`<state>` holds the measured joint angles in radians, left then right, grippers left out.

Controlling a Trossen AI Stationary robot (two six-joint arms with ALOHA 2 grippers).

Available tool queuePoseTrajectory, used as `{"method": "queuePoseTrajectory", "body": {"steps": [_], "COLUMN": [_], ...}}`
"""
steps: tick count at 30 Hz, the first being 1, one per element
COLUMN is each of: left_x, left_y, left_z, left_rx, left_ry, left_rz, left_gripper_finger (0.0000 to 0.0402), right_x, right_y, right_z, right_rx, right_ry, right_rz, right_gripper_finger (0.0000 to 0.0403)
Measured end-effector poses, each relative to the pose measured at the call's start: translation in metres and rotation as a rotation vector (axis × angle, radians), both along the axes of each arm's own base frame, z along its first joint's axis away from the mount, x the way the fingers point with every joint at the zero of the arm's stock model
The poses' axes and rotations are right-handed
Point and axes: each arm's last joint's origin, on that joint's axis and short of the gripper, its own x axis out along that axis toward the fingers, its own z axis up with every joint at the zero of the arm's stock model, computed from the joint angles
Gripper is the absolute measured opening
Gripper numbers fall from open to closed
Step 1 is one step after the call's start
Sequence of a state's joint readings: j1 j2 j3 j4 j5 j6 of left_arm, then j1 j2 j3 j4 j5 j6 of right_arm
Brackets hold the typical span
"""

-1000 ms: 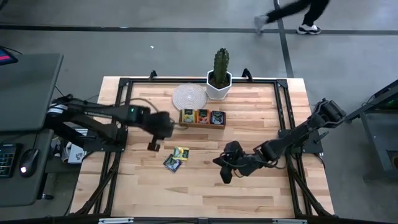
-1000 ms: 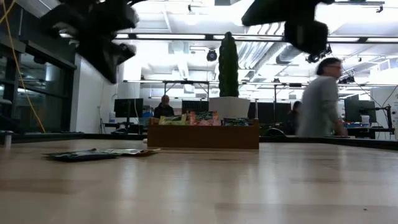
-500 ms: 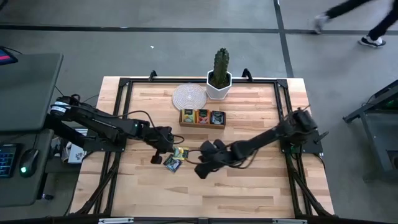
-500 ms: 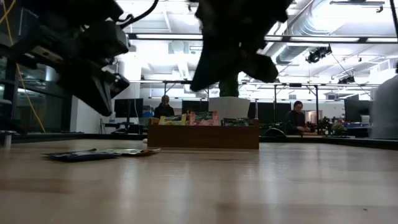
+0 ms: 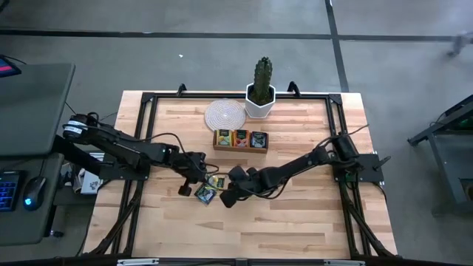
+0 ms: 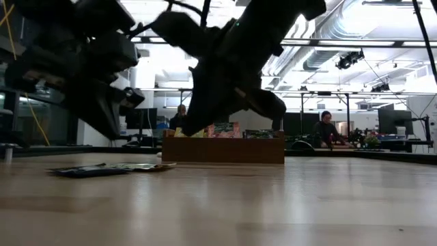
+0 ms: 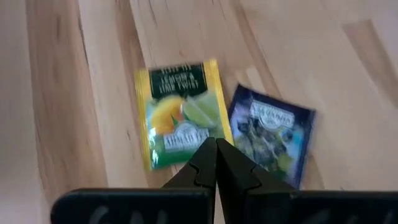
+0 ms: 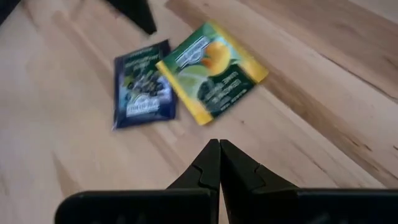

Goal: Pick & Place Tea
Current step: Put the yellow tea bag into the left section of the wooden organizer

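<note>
Tea packets lie loose on the table [image 5: 295, 222] in the high view: a yellow-green packet [image 5: 215, 181] and a dark blue packet [image 5: 205, 194], touching at one edge, in front of the wooden tray [image 5: 240, 148] that holds more packets. The left gripper [image 5: 194, 177] sits just to the left of the pair, the right gripper [image 5: 226, 196] just to their right, so the two packets lie between the pincers.

From the low view, both packets lie flat on the wood at the left, the blue one [image 6: 85, 171] nearer the edge, the yellow-green one [image 6: 147, 166] beside it. Both arms hang dark above them, clear of the surface; the tray [image 6: 223, 148] stands farther back.

Through the left wrist view, the left gripper [image 7: 216, 158] has its fingers pressed together, holding nothing, its tips over the yellow-green packet [image 7: 180, 112] where it meets the blue packet [image 7: 270, 134].

Through the right wrist view, the right gripper [image 8: 219, 155] is likewise closed and empty, its tips over bare wood just short of the yellow-green packet [image 8: 211, 71], with the blue packet [image 8: 143, 93] beside it.
</note>
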<state>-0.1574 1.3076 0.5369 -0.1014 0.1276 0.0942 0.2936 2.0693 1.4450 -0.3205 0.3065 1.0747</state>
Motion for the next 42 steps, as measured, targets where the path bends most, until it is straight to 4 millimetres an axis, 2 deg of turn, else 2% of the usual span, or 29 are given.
{"method": "queuePoseTrajectory", "body": {"steps": [10, 18, 21, 28, 32, 36, 42], "left_x": [0.015, 0.020, 0.022, 0.027, 0.027, 0.027, 0.027], "left_y": [-0.003, -0.004, -0.004, -0.005, -0.005, -0.005, -0.005], "left_z": [-0.024, -0.036, -0.037, -0.044, -0.047, -0.047, -0.047], "left_rx": [0.006, 0.029, 0.028, 0.022, 0.019, 0.018, 0.012], "left_ry": [0.021, 0.040, 0.025, 0.017, 0.021, 0.020, 0.020], "left_rz": [-0.041, -0.060, -0.061, -0.060, -0.063, -0.063, -0.068], "left_gripper_finger": [0.0000, 0.0000, 0.0000, 0.0000, 0.0000, 0.0000, 0.0000], "right_x": [0.006, 0.009, 0.010, 0.010, 0.008, 0.008, 0.019], "right_y": [-0.024, -0.032, -0.031, -0.030, -0.030, -0.031, -0.027], "right_z": [-0.004, -0.012, -0.016, -0.020, -0.021, -0.025, -0.046], "right_rx": [0.133, 0.254, 0.275, 0.294, 0.298, 0.287, 0.328], "right_ry": [-0.037, -0.047, -0.036, -0.027, -0.004, 0.009, -0.029], "right_rz": [-0.172, -0.330, -0.328, -0.346, -0.341, -0.346, -0.341], "right_gripper_finger": [0.0000, 0.0005, 0.0022, 0.0096, 0.0125, 0.0137, 0.0138]}}
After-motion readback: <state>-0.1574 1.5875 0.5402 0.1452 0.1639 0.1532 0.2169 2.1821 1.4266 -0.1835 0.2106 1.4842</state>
